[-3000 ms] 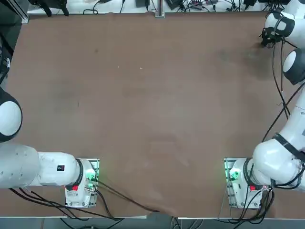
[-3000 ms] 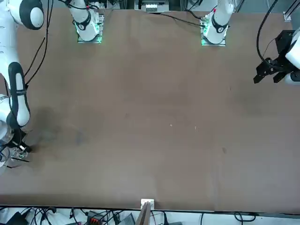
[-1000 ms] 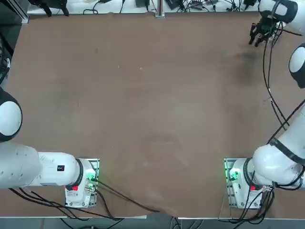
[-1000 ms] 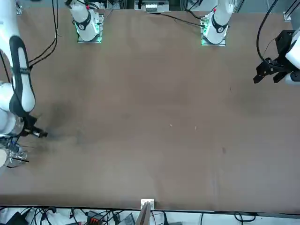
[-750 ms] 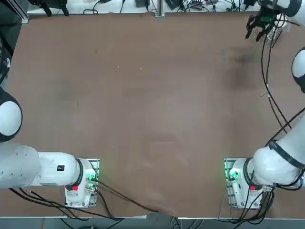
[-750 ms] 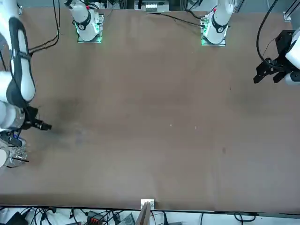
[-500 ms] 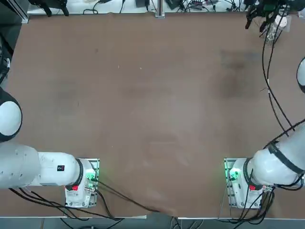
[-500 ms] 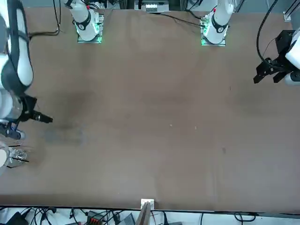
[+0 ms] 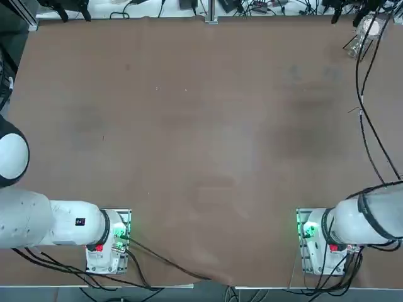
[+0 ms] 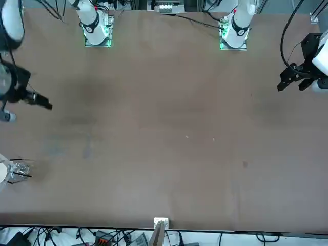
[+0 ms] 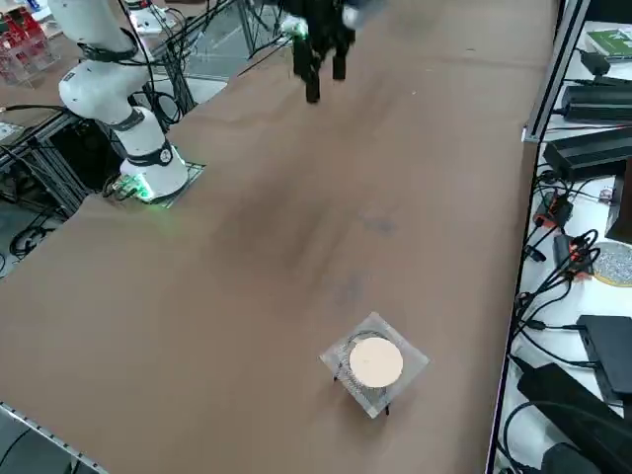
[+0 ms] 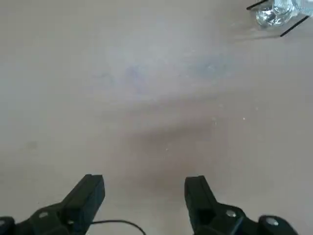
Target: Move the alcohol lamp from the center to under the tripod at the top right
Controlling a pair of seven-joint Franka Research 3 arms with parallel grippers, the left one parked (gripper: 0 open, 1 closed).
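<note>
The tripod (image 11: 375,361), thin dark legs under a round white disc, stands near the table's far right corner. The alcohol lamp (image 12: 271,14), small and of clear glass, sits between the legs; the front view shows the lamp (image 10: 18,168) beside the disc at the picture's left edge. In the top view the tripod (image 9: 364,34) is at the top right. My right gripper (image 11: 324,77) hangs in the air well apart from the tripod. Its fingers stand open with nothing between them, as the wrist view of the gripper (image 12: 145,193) shows over bare table.
The brown table (image 9: 201,138) is bare apart from the tripod. The two arm bases (image 9: 318,242) sit at its near edge. Cables and boxes (image 11: 592,148) lie just beyond the far edge, close to the tripod.
My right gripper has opened and lifted away from the tripod. The lamp stays between the legs, under the white disc.
</note>
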